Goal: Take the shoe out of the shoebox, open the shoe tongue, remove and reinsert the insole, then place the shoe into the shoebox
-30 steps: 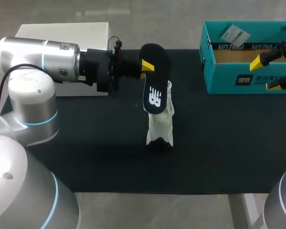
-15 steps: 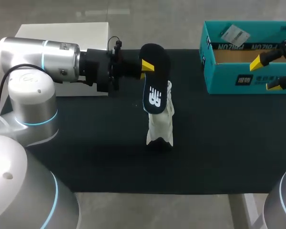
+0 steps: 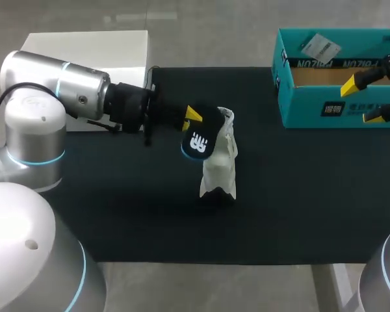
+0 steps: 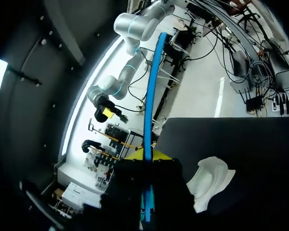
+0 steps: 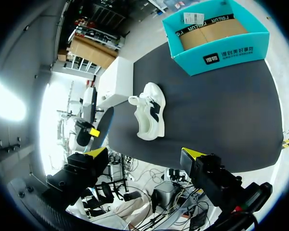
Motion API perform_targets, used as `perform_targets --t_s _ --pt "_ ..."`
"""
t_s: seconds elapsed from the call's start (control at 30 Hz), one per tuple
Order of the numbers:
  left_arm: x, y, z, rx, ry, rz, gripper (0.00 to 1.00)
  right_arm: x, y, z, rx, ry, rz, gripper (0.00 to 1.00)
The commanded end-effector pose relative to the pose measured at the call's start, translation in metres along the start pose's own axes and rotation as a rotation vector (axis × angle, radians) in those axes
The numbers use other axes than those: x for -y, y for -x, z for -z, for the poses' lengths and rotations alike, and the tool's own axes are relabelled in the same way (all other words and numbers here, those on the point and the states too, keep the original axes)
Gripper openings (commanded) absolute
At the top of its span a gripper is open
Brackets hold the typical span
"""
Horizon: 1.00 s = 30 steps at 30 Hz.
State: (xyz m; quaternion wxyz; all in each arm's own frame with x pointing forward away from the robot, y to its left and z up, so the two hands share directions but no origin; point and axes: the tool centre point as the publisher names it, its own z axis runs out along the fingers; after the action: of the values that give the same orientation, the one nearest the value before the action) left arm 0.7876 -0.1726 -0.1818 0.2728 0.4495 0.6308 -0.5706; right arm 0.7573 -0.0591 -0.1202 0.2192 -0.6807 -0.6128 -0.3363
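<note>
Our left end effector (image 3: 191, 119) pinches the black insole (image 3: 199, 142), held just at 10 o'clock of the white shoe (image 3: 220, 166) standing mid-worktop (image 3: 117, 208). Our right end effector (image 3: 364, 101), fingers spread, hovers by the teal shoebox (image 3: 305, 110) at the shoe's 2 o'clock.

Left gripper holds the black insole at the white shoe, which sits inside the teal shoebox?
No: the head view shows the white shoe standing on the black mat, outside the teal shoebox. The left gripper holds the black insole at it.

Black table mat (image 3: 299, 195), white block (image 3: 84, 42) at its far-left corner
</note>
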Motion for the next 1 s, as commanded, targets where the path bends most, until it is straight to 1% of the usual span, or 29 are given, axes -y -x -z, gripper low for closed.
perform_targets --t_s 0.03,0.17,0.27,0.47,0.57,0.7,0.8,1.0 --pt "-0.008 -0.018 -0.003 -0.089 -0.052 0.142 0.00 0.000 0.000 -0.001 0.002 -0.001 -0.002 1.00" --pt "-0.014 -0.040 -0.013 -0.122 -0.066 0.206 0.00 0.000 0.000 -0.001 0.002 -0.001 -0.002 1.00" --pt "-0.022 -0.045 -0.024 -0.096 -0.083 0.277 0.00 0.000 0.000 -0.001 0.002 -0.001 -0.002 1.00" --pt "-0.030 -0.047 -0.043 -0.079 -0.080 0.283 0.00 0.000 0.000 -0.001 0.002 -0.001 -0.002 1.00" --pt "-0.029 -0.045 -0.048 -0.087 -0.090 0.282 0.00 0.000 0.000 -0.001 0.002 -0.001 -0.002 1.00" --pt "-0.024 -0.040 -0.050 -0.084 -0.109 0.303 0.00 0.000 0.000 -0.001 0.002 -0.001 -0.002 1.00" --pt "-0.022 -0.039 -0.051 -0.066 -0.077 0.322 0.00 0.000 0.000 -0.001 0.002 -0.001 -0.002 1.00" --pt "-0.017 -0.038 -0.048 -0.036 -0.073 0.327 0.00 0.000 0.000 -0.001 0.002 -0.001 -0.002 1.00"
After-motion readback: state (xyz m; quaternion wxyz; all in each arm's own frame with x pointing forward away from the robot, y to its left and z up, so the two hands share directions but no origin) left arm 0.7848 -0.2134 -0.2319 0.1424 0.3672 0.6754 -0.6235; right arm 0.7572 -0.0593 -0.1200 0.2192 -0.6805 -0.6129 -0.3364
